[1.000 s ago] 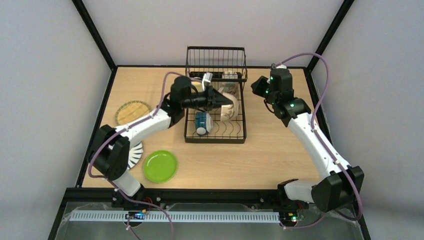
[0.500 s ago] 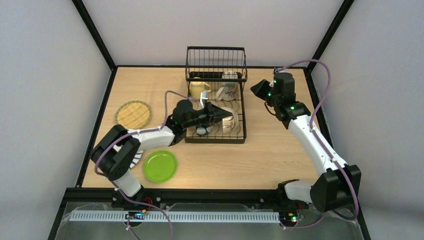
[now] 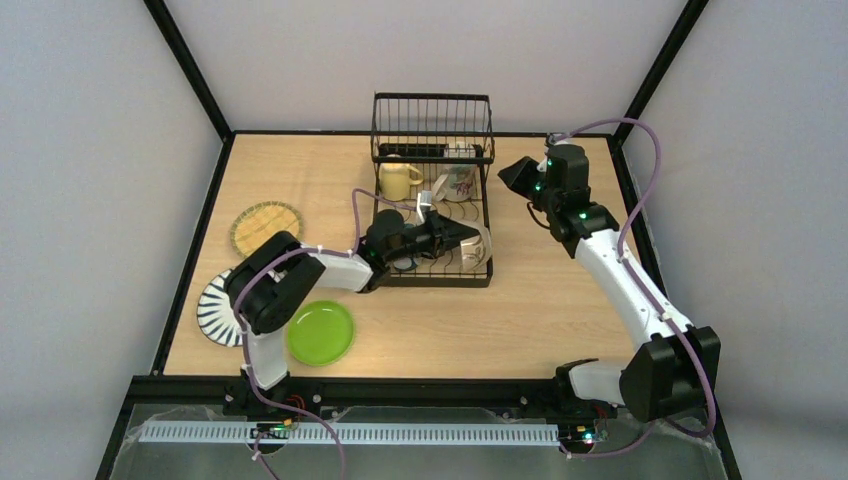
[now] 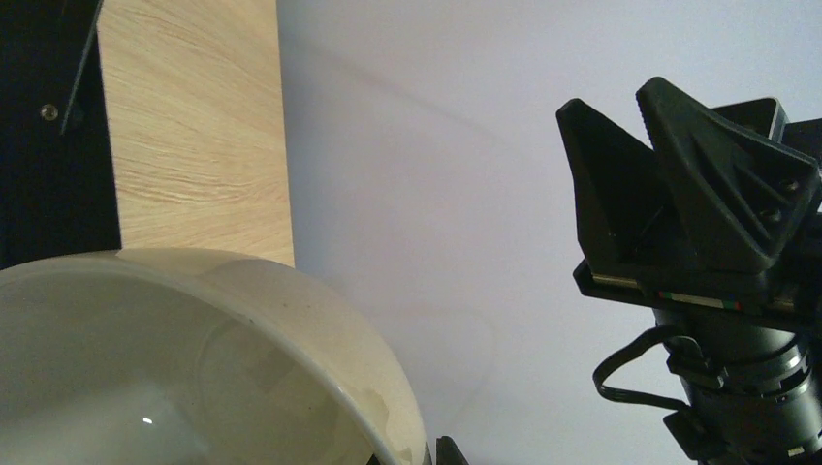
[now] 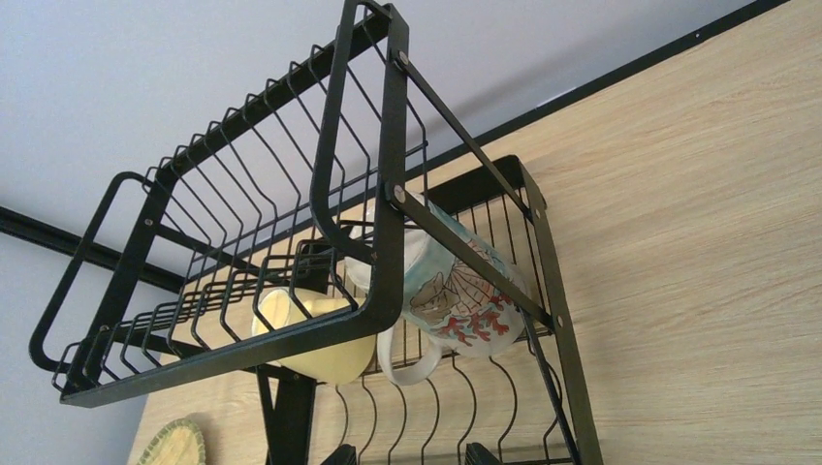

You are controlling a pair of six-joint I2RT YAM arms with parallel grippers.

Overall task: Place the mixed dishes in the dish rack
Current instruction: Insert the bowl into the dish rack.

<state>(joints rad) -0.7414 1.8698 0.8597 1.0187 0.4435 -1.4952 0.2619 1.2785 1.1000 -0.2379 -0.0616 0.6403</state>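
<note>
Looking first at your left gripper (image 3: 466, 239), you find its jaws clenched on the rim of a white-inside bowl (image 4: 194, 368). The bowl stands tilted on edge at the gripper's 3 o'clock, over the low slotted base of the dish rack (image 3: 430, 282) near its 4 o'clock corner. In the left wrist view the bowl's pale hollow fills the lower left, with the rim curving down to the fingertips. Your right gripper (image 3: 515, 176) has its jaws released with nothing between them. It hangs apart from the rack at the rack's 2 o'clock, facing the upright basket. Under that basket lie the pale yellow mug (image 3: 398, 180) and, at its 3 o'clock, a patterned mug (image 3: 458, 181). On the table (image 3: 560, 310), the tan woven-look plate (image 3: 265, 227) lies at the rack's 9 o'clock. The black-striped white plate (image 3: 213, 310) and lime green plate (image 3: 320, 332) lie toward 7 o'clock.
</note>
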